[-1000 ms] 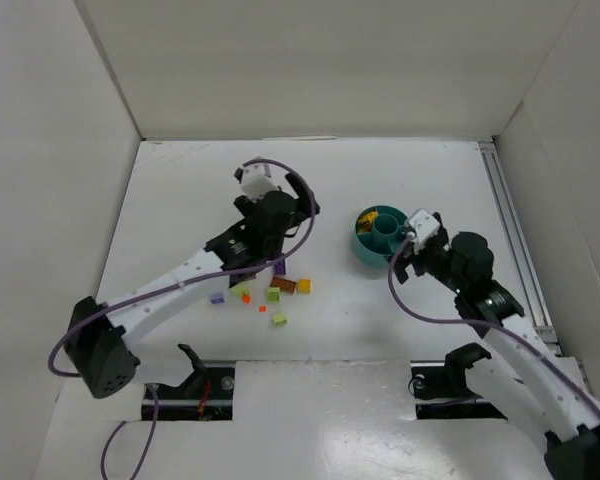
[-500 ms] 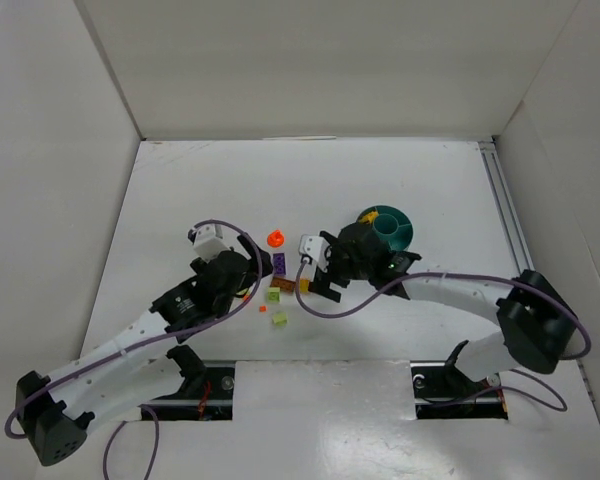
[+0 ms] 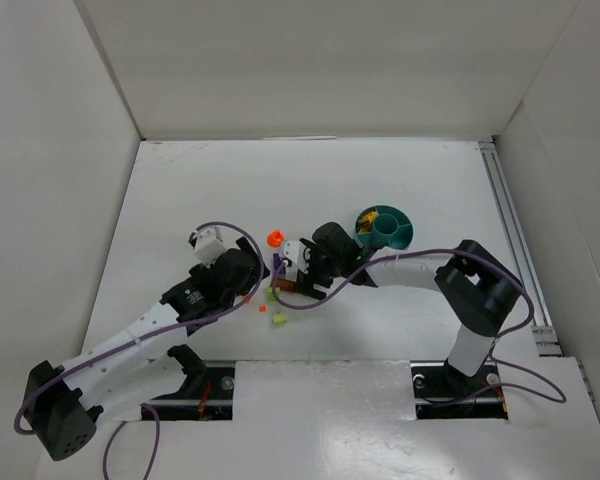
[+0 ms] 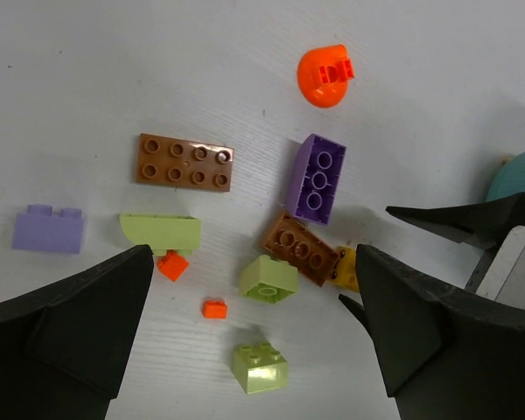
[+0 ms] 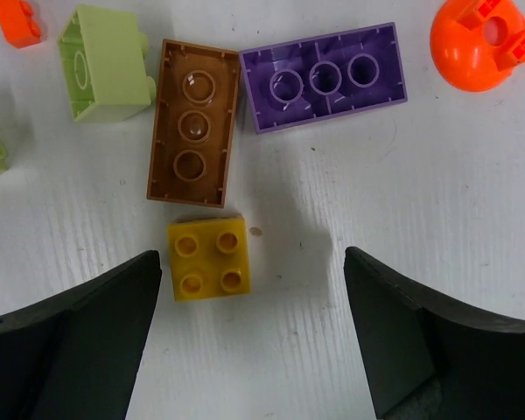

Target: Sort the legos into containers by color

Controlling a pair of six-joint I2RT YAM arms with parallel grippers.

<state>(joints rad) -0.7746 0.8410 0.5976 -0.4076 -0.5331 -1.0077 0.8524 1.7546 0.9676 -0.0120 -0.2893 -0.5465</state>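
Currently the left gripper (image 4: 254, 258) and right gripper (image 5: 252, 262) both gape wide, empty, above bricks (image 4: 185, 163) toward the table's (image 3: 180, 200) near edge; a yellow brick (image 5: 207, 257) lies under the right.

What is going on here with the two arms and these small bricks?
The left gripper and the right gripper both hang open and empty over loose bricks on the table, which are to be sorted by colour. The right one has a yellow brick between its fingers, not yet gripped. The teal tub stands beside them.
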